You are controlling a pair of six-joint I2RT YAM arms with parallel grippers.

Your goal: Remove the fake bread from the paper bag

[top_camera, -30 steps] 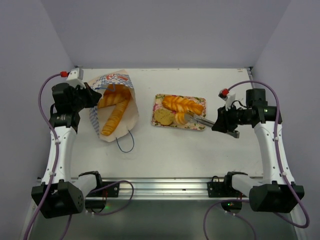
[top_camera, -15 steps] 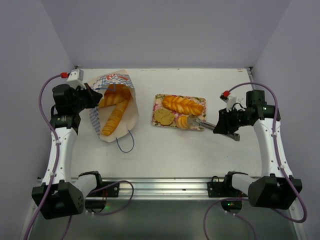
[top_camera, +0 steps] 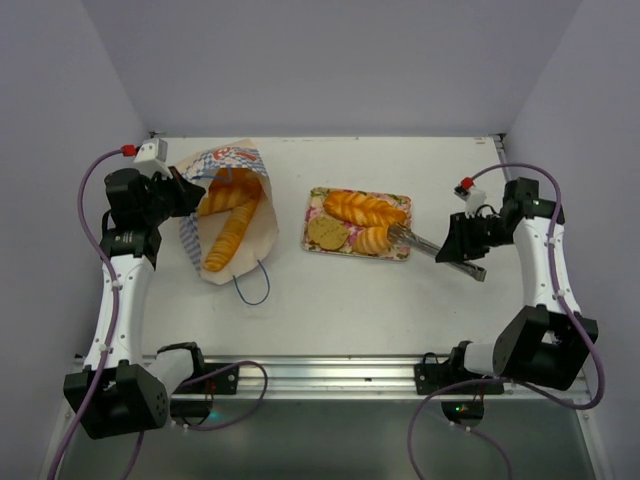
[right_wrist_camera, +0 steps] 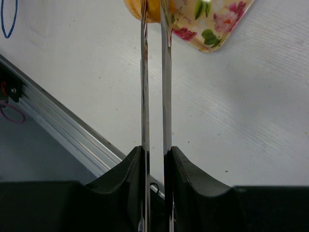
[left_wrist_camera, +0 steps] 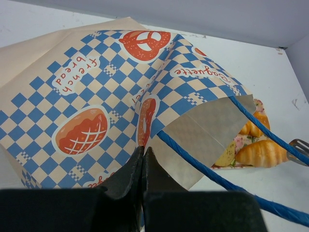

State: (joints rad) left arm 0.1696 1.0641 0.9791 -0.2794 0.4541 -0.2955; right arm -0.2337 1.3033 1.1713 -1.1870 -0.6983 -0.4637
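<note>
The right gripper [right_wrist_camera: 154, 157] is clamped on tongs [right_wrist_camera: 153, 87], whose tips reach a small loaf [right_wrist_camera: 140, 12] at the tray [right_wrist_camera: 212, 29] rim ahead. A skewed release could roll it onto the worktop [right_wrist_camera: 241, 121]. The left gripper [left_wrist_camera: 143, 162] is closed on the bag [left_wrist_camera: 96, 96] edge, and slipping paper would collapse the mouth. Just beyond it, two glossy golden-orange loaves [top_camera: 228, 230] lie inside.

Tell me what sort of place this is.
Probably a robot lab test cell: white table boxed by plain walls, two arms bolted to a rail, toy bread in a paper bag.
</note>
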